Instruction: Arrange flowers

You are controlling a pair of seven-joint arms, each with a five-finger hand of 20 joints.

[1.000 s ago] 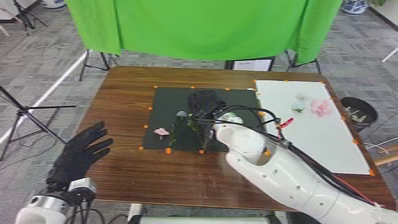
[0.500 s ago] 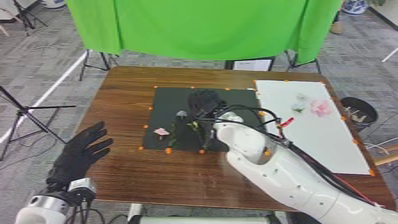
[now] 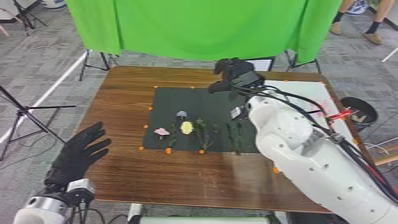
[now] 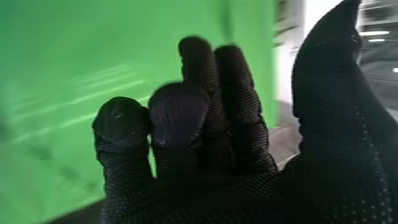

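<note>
At the tabletop's [image 3: 133, 175] far edge, head view: right hand [image 3: 237, 76], black fabric glove, beyond the upper right part of a black rectangular sheet [image 3: 169, 97]. Right wrist view: hand open; fingers [image 4: 244, 110] extended and loosely bent, thumb [image 4: 322, 65] spread well apart from them. Grip: nothing held.

Flowers, on the black sheet, all apart from the right hand: small pink flower with a short dark stem [image 3: 161, 131] toward the left side; pale blue-violet flower [image 3: 181, 114] farther from the robot; yellow oval flower head [image 3: 187, 128] just beside it, on the nearer side. Thin green leafy stems [image 3: 201, 131] lie right of the yellow head; further dark green stems [image 3: 234, 135] lie nearer the right arm.

Edges: black sheet marked round its border with small orange dots [image 3: 169, 150]. White sheet [image 3: 306, 90] to the right, partly hidden under the right arm. Brown wood runs in a strip between the black sheet and the tabletop's left edge, and in a wider band on the near side. Green cloth [image 3: 204, 30] hangs beyond the far edge; dark round bin [image 3: 358, 110] stands just off the right edge.

Left hand [image 3: 78, 152]: at the left edge, open, fingers spread, nothing in it, well apart from the flowers.
</note>
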